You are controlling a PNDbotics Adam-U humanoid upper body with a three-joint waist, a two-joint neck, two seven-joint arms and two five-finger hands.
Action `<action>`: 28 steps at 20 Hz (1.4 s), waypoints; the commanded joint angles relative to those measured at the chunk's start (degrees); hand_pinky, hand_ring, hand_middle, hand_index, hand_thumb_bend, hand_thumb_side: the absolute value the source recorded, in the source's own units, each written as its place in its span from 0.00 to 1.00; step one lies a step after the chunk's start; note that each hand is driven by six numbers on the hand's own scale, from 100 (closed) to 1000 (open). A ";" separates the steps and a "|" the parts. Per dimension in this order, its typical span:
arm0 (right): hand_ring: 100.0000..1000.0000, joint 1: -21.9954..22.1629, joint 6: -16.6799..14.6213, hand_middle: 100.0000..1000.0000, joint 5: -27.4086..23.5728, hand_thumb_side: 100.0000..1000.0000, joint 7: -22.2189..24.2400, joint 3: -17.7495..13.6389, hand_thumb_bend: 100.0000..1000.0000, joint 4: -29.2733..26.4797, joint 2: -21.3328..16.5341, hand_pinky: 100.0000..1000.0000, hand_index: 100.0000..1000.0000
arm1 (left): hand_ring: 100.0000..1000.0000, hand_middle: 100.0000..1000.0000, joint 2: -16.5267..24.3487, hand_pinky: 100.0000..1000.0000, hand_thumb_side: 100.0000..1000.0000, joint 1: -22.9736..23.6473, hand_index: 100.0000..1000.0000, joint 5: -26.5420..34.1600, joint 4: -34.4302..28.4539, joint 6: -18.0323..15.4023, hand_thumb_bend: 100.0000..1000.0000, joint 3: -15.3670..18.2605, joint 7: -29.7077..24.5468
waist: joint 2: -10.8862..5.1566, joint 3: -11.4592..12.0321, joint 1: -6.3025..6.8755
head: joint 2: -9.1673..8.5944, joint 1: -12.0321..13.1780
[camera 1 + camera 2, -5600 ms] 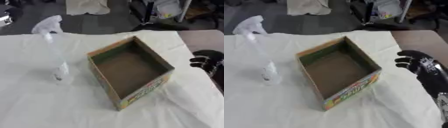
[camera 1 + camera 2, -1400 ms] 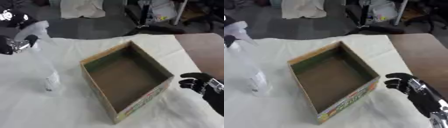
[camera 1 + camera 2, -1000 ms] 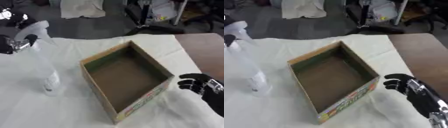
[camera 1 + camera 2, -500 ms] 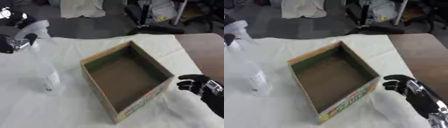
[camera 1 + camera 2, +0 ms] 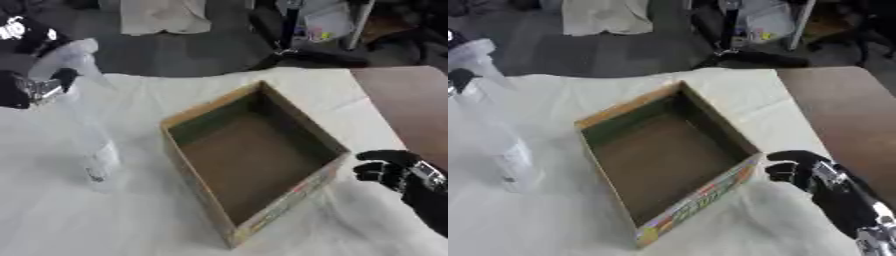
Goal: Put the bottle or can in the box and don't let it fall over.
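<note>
Fingers of the left hand curl round the neck of the clear spray bottle standing left of the box, likely light, top-heavy and slick, best gripped there; right hand curls empty beside the box.

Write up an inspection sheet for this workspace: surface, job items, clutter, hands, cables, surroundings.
Surface: table covered with a wrinkled white cloth; bare brown top at the right.
Job's things: clear spray bottle upright on the cloth, left of the box, still outside it. Open cardboard box, empty inside.
Clutter: nothing seen.
Hands: left hand at the bottle's spray head, fingers curled round its neck. Right hand at the box's right corner, fingers curled, holding nothing.
Cables: nothing seen.
Surroundings: dark floor beyond the table, a pale cloth and chair bases.
</note>
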 commanded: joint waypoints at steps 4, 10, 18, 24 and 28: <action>0.75 -0.11 -0.13 0.76 0.67 0.81 0.31 -0.05 0.00 -0.55 -0.60 0.78 0.74 | 0.66 0.56 1.13 0.70 0.28 -1.37 0.70 0.64 -0.57 0.10 0.00 0.88 0.42 | -1.04 0.15 -0.13 | -0.56 -0.07; 0.75 -0.02 -0.04 0.77 0.53 0.81 0.49 0.06 0.00 -0.69 -0.54 0.78 0.74 | 0.65 0.56 1.27 0.69 0.29 -1.50 0.70 1.14 -1.02 0.61 0.00 1.07 0.94 | -1.21 0.33 -0.13 | -0.52 -0.17; 0.76 0.10 0.17 0.77 0.78 0.82 0.79 0.24 0.00 -0.65 -0.31 0.78 0.74 | 0.58 0.51 1.22 0.66 0.30 -1.58 0.66 1.37 -1.23 0.76 0.00 1.09 1.65 | -1.28 0.33 -0.18 | -0.50 -0.27; 0.76 0.12 0.26 0.77 0.95 0.82 1.01 0.38 0.00 -0.63 -0.23 0.78 0.74 | 0.53 0.45 1.02 0.62 0.31 -1.67 0.60 1.35 -1.25 0.64 0.00 0.96 2.26 | -1.23 0.31 -0.19 | -0.65 -0.23; 0.76 0.11 0.25 0.77 0.93 0.82 1.02 0.38 0.00 -0.62 -0.19 0.78 0.74 | 0.51 0.43 0.94 0.60 0.32 -1.67 0.58 1.36 -1.16 0.33 0.00 0.89 2.48 | -1.19 0.31 -0.23 | -0.71 -0.27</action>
